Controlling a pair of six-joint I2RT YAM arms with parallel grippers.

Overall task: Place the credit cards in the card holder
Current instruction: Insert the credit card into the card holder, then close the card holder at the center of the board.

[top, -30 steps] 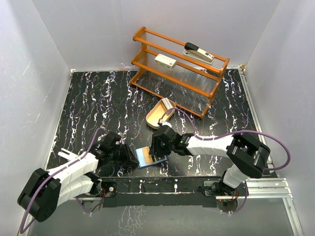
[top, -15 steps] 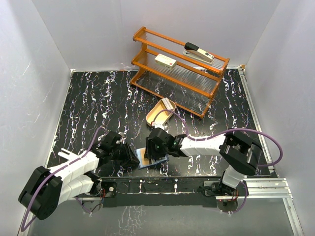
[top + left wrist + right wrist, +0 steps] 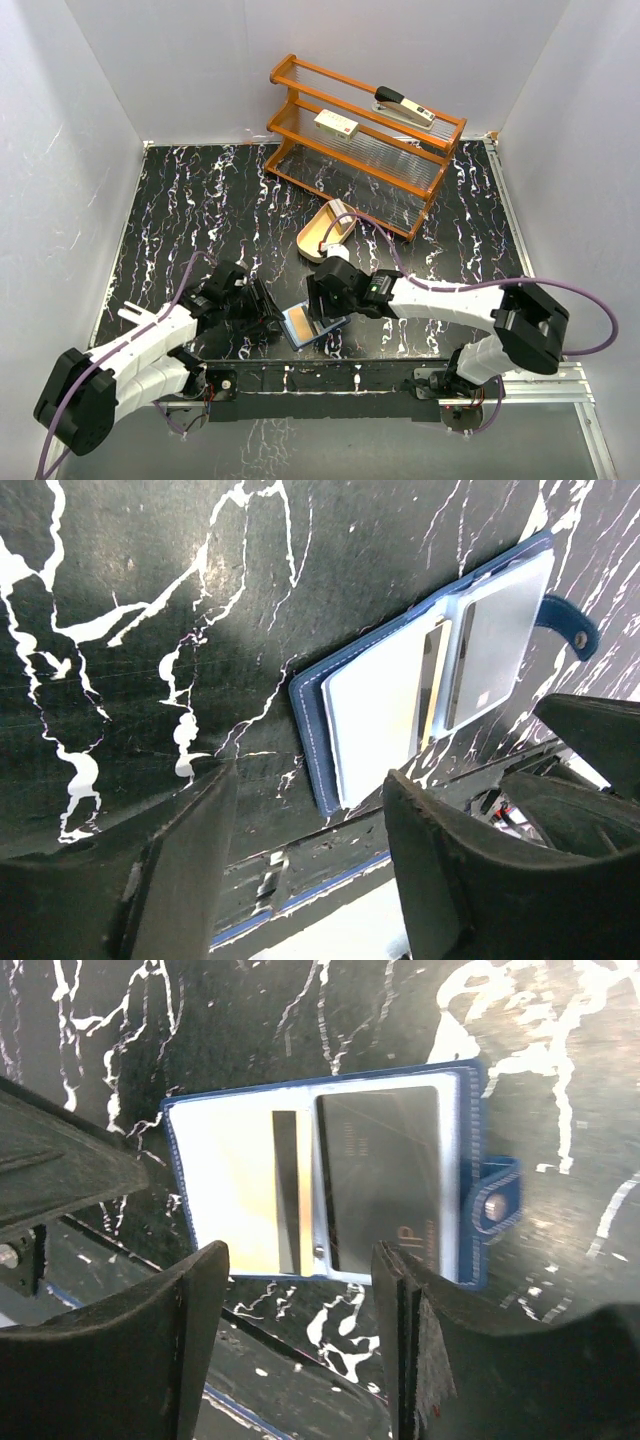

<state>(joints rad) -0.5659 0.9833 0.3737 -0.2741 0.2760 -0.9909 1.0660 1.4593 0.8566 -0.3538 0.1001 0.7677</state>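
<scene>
A black tabletop point(image 3: 180, 230) veined with white is seen from above. The card holder point(image 3: 308, 325), a dark navy wallet, is laid open and flat close to the near edge, about midway along it. Its pale blue glossy pockets are turned upward, and its snap tab point(image 3: 495, 1205) is folded out to one side. One card point(image 3: 385, 1175) is seen tucked in the pocket next to the tab; a narrow pale strip is visible at the centre fold, but what it is cannot be told. The left gripper point(image 3: 265, 312) is held low just beside the holder's left side, with its fingers point(image 3: 190, 860) spread wide and nothing gripped between them. The right gripper point(image 3: 322, 305) is positioned directly over the holder, with its jaws also spread wide and nothing held. A tan oval tray point(image 3: 312, 240) is placed near the middle of the table, and whitish credit cards point(image 3: 340, 224) are leaned inside it. An orange wire rack point(image 3: 400, 175) is set towards the far right corner, with a cream box point(image 3: 336, 124) and a stapler point(image 3: 403, 106) on its shelves.
</scene>
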